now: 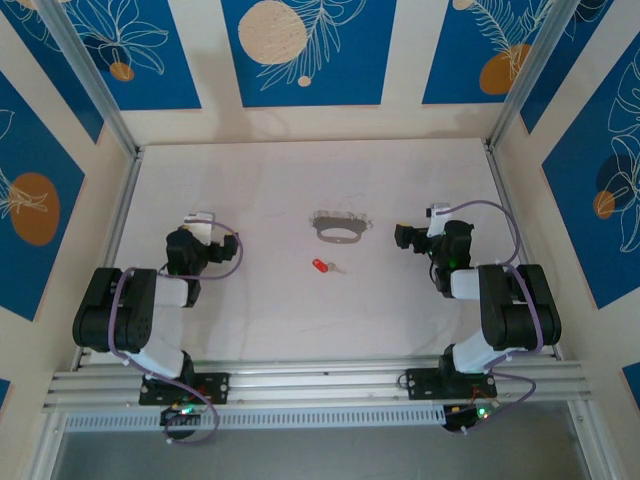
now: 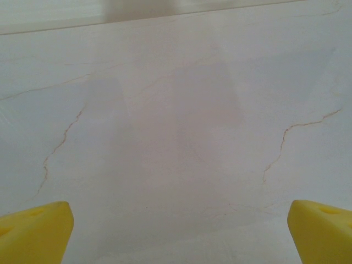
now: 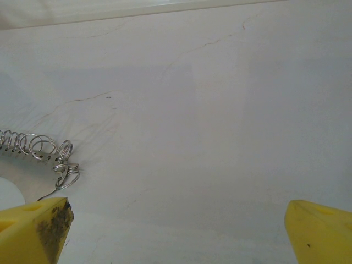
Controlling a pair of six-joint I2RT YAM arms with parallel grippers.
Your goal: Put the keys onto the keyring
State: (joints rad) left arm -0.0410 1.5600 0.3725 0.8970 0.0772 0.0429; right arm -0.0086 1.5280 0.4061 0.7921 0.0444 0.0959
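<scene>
On the left of the white table, the left arm is folded back near its base, and the left pincer points toward the far wall. In the left wrist view this pincer is spread wide. Its yellow fingertips sit at the two lower corners, with bare table between them, crossed by thin brownish hairline marks. It holds nothing.

Toward the middle, the key lies flat on the table, its red head to the left and its short silver blade to the right. It is well apart from both pincers. Just beyond it and slightly to the right lies the keyring, a grey oval loop flat on the table with a fringe of small metal pieces along its far side. Key and keyring are near each other but not touching.

On the right, the right pincer faces the far wall, right of the keyring and apart from it. The right arm is bent behind it. In the right wrist view this pincer also stands spread and empty, and the left one of its fingertips is smudged dark on its inner face. Beyond that fingertip, a row of small silver wire rings from the keyring's fringe lies on the table, untouched.
</scene>
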